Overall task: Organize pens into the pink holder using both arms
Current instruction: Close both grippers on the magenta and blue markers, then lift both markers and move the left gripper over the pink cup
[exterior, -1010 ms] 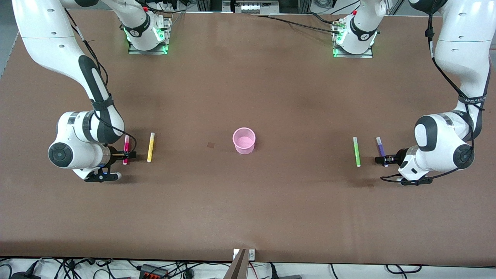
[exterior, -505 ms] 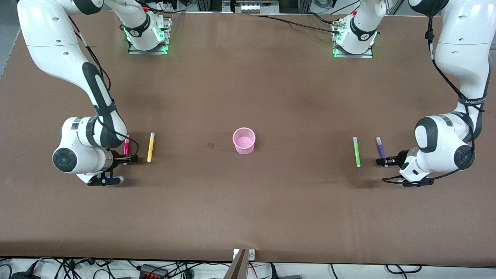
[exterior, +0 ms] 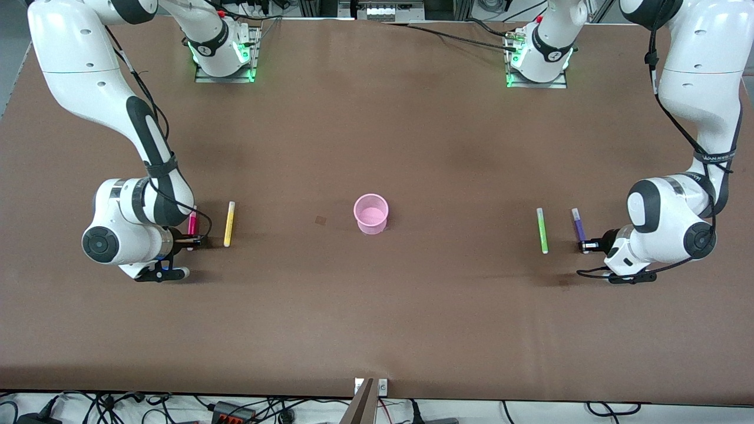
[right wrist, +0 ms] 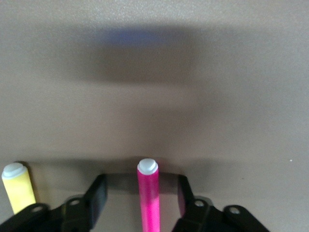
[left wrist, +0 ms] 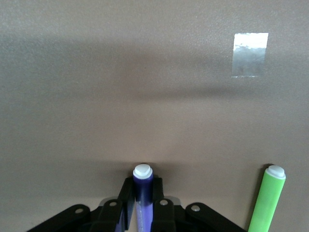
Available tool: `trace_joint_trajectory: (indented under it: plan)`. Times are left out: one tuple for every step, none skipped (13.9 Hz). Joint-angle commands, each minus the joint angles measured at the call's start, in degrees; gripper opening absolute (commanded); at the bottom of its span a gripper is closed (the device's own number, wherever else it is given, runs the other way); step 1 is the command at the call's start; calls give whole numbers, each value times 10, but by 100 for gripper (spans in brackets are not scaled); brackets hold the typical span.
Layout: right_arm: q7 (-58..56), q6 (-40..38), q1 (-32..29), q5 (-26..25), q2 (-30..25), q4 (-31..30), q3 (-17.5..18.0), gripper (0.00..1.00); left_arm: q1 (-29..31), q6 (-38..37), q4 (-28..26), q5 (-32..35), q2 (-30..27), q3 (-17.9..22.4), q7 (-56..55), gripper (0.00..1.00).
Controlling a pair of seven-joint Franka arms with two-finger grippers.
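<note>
Front view, holder: you see the pink holder (exterior: 371, 214) upright at mid-frame on the brown worktop (exterior: 377, 318), with no pen in it.
Front view, right arm's end: at frame left the right gripper (exterior: 189, 239) sits low at the magenta pen (exterior: 191, 225); the yellow pen (exterior: 228, 224) lies just beside, toward the holder.
Front view, left arm's end: at frame right the left gripper (exterior: 584, 246) is down on the blue-purple pen (exterior: 579, 225); the green pen (exterior: 541, 230) lies beside it, toward the holder.
Left wrist view: at the lower edge you see the left gripper (left wrist: 143, 209) clamped on the blue-purple pen (left wrist: 143, 181), fingers (left wrist: 126, 205) pressed to its barrel. The green pen (left wrist: 268, 198) lies at lower right; a patch of clear tape (left wrist: 250, 54) sits at upper right.
Right wrist view: the right gripper (right wrist: 142, 200) straddles the magenta pen (right wrist: 148, 193), its fingers (right wrist: 96, 195) apart with gaps on both sides. The yellow pen (right wrist: 18, 186) shows at lower left.
</note>
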Motion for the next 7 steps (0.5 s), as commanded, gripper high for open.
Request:
trace_joint_trajectory:
  plan:
    - [-5, -11, -3, 0, 6, 12, 2, 56, -1, -5, 9, 14, 2, 2, 11, 3]
    - [-5, -11, -3, 0, 6, 12, 2, 49, -6, -8, 12, 14, -2, 2, 6, 3]
    - [-5, -11, -3, 0, 6, 12, 2, 47, -7, -24, 12, 14, -12, -3, 4, 3]
    - [-5, -12, -3, 0, 8, 14, 1, 41, -7, -59, 15, 15, -27, -6, 3, 2]
    - [-5, -12, -3, 1, 9, 14, 2, 40, -8, -81, 20, 15, -37, -11, 4, 2]
    - [-5, -12, -3, 1, 9, 14, 2, 34, -8, -91, 27, 15, -48, -14, 8, 2]
    - [-5, -12, -2, 0, 9, 14, 2, 33, -8, -103, 30, 15, -60, -15, 11, 2]
